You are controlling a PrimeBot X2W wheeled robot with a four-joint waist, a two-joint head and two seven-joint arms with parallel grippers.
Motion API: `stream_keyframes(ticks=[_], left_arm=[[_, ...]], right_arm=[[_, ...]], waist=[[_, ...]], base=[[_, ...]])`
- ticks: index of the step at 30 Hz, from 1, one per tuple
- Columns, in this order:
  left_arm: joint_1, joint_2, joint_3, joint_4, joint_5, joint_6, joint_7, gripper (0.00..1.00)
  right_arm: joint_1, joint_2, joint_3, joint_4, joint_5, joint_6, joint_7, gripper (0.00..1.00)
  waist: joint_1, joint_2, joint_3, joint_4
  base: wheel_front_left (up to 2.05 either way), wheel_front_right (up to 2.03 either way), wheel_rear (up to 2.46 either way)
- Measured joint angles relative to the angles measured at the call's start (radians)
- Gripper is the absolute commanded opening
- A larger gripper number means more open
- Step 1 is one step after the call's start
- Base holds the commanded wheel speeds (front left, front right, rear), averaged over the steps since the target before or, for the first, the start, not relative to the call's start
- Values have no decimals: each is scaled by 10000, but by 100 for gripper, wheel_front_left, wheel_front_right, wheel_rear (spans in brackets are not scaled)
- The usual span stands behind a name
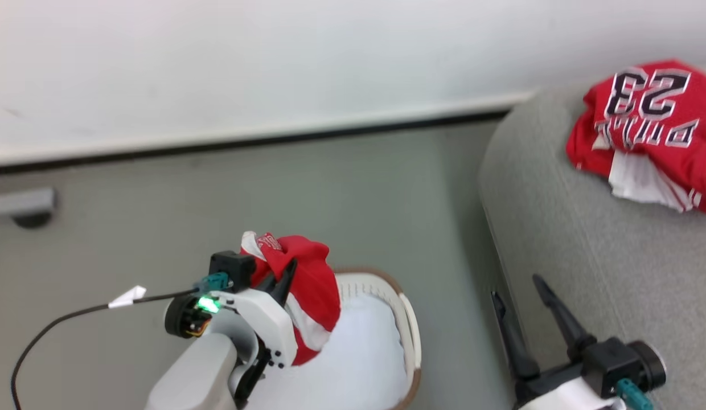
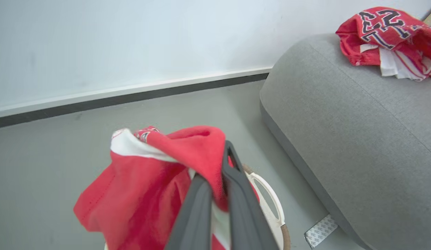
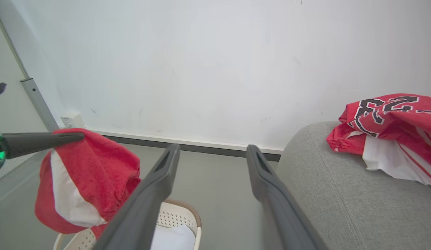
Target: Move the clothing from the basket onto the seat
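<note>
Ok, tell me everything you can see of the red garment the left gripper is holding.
The red garment is soft, fuzzy-looking cloth with white panels and printed lettering near its top edge. It is bunched and hangs limp from the left gripper, whose two dark fingers are shut on a fold. It is held over the cream-white perforated basket; whether its lower end touches the rim cannot be told.

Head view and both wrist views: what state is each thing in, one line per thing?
left gripper: shut on the red garment, raised above the basket.
red garment: lifted, hanging from the left gripper.
numbered jersey: lying crumpled on the seat.
basket: upright on the floor, white pad inside.
right gripper: open, empty, beside the seat's edge.
seat: bears one garment.
</note>
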Motion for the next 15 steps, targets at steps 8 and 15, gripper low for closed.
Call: stream_keyframes(ticks=[8,15], left_arm=[[1042,437,130,-2336,-253,604,665,0],[1601,1252,435,-4984,-372,1235,1599,0]], right_arm=[[858,-2,169,322,4,0,2,100],[1042,-4,374,343,-2,0,0,100]], waist=[[-1,0,-1602,374],[0,0,-2441,602]], base=[[0,0,0],[0,0,0]])
